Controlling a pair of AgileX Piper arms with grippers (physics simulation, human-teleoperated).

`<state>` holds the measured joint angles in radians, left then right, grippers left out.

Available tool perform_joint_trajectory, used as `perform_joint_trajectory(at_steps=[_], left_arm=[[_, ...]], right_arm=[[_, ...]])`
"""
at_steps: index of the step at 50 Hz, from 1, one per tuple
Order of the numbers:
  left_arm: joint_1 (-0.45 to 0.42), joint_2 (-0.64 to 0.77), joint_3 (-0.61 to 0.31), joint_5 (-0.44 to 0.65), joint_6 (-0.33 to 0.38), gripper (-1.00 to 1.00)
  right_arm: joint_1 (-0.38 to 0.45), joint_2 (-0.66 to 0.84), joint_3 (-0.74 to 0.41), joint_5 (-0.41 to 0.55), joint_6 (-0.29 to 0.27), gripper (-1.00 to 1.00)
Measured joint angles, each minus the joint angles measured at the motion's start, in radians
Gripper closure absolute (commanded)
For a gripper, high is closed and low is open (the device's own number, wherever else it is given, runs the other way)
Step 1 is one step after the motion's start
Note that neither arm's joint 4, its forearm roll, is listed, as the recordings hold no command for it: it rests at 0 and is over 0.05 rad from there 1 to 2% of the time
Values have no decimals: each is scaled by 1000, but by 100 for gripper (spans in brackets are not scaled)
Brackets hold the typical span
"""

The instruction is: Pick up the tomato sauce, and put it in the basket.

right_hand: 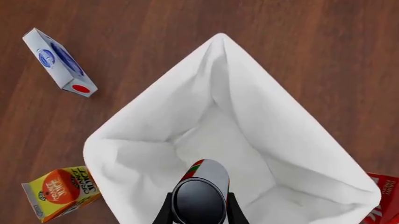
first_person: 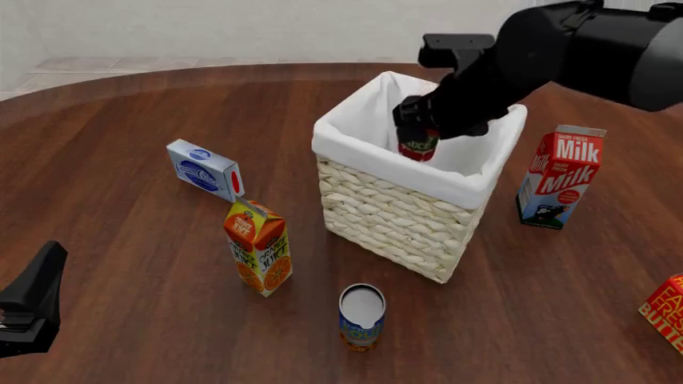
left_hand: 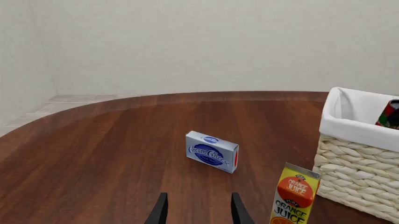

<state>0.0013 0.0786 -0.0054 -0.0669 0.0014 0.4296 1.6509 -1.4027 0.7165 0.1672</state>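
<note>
The tomato sauce, a small can with a red label and green band, hangs inside the mouth of the basket, just below its white cloth rim. My right gripper is shut on it from above. In the right wrist view the tomato sauce sits between the two fingers, over the basket's white lining. My left gripper is open and holds nothing, low at the table's near left. From there the basket stands to its right, with the can showing above the rim.
A blue cream cheese box lies left of the basket. An orange juice carton and a blue and orange can stand in front of it. A milk carton stands to its right, and a red box at the right edge.
</note>
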Motion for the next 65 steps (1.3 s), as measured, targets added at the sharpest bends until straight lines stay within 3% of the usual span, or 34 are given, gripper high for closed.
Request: perform_joint_trajectory(at_steps=[65], left_arm=[[0, 0, 0, 0, 0, -100]], right_arm=[[-23, 130, -45, -22, 24, 100]])
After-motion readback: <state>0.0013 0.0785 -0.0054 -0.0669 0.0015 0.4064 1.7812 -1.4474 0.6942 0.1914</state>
